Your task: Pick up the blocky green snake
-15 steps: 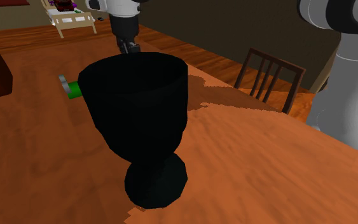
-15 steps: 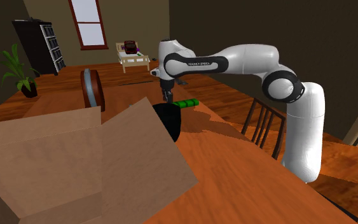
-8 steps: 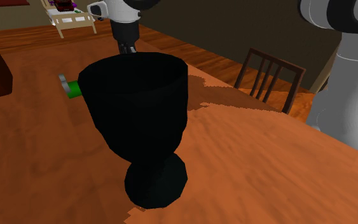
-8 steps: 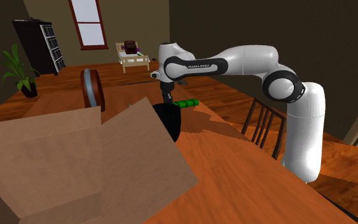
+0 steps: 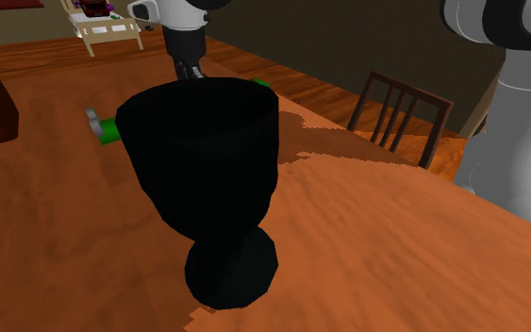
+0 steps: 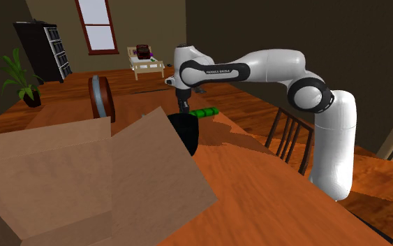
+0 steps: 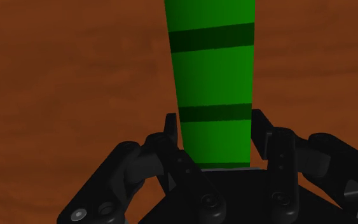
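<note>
Beyond the black goblet (image 5: 202, 151), the end effector (image 7: 213, 124) is clamped on the green snake (image 7: 212, 63), bare brown surface (image 7: 63, 95) open along both its edges.

Pincer (image 7: 213, 122) risen slightly; green snake (image 7: 212, 67) lifted with it.

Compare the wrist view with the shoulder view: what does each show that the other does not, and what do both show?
The wrist view adds the dark bands across the blocky green snake and the fingers pressed against its two sides. The shoulder view adds a black goblet standing in front and covering the snake's middle, the snake's grey end, and a chair farther back. Both show the green snake on the brown wooden table with the gripper at it.
</note>
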Robot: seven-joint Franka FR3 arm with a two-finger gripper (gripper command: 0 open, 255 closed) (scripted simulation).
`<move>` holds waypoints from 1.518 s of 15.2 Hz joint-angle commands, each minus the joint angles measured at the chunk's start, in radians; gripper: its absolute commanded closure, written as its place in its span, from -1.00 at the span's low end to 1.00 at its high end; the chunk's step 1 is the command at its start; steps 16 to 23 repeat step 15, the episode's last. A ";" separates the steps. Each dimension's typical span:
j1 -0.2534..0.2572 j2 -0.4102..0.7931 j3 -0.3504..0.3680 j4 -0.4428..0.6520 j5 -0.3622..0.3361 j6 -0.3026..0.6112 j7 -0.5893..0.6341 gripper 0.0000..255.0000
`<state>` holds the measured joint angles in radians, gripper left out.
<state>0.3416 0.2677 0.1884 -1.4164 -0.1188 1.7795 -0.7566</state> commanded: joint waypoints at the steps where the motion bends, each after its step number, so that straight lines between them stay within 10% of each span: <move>1: 0.001 0.001 0.001 0.024 0.000 -0.023 -0.001 1.00; 13: 0.018 0.060 0.002 0.275 -0.011 -0.215 -0.009 1.00; 23: 0.018 0.061 0.002 0.279 -0.011 -0.218 -0.010 1.00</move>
